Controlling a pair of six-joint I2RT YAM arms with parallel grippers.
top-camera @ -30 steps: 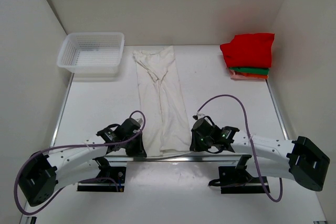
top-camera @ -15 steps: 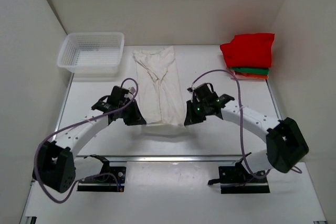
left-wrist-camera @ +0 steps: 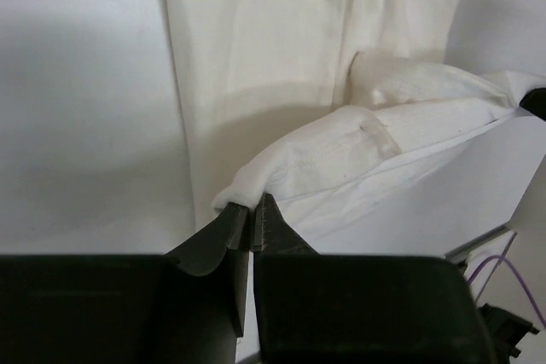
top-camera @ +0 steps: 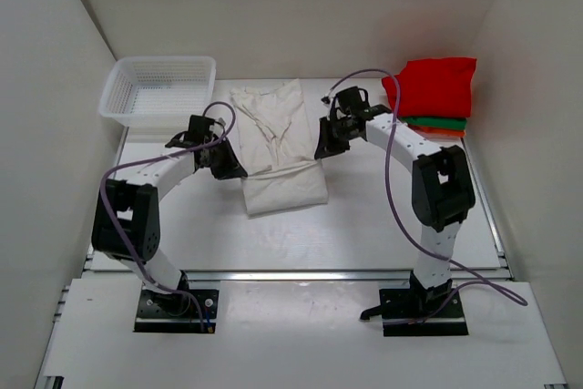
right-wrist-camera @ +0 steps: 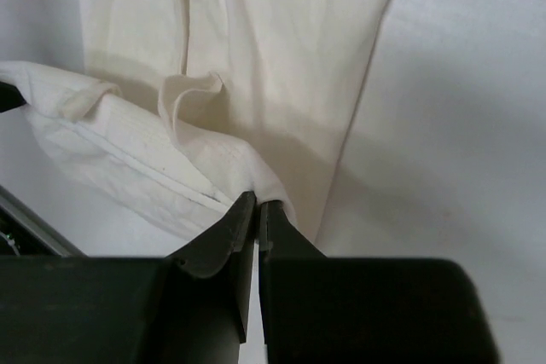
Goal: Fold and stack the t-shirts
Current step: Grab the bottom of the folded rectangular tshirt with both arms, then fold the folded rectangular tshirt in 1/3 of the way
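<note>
I see wrinkled cream cloth t-shirt (top-camera: 273, 125), long narrow strip on white surface (top-camera: 392, 216), just right of white plastic mesh basket (top-camera: 127, 107). Long axis runs from basket level toward arm bases. Left gripper (left-wrist-camera: 252, 212) pinches one hem corner, right gripper (right-wrist-camera: 256, 206) other; hem held doubled over strip middle. Collar end lies straight ahead of both grippers, about equally near. I judge: carry hem along this axis.

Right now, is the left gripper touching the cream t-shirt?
Touching. The left wrist view shows the left gripper pinching an edge of the cream t-shirt between its closed jaws.
</note>
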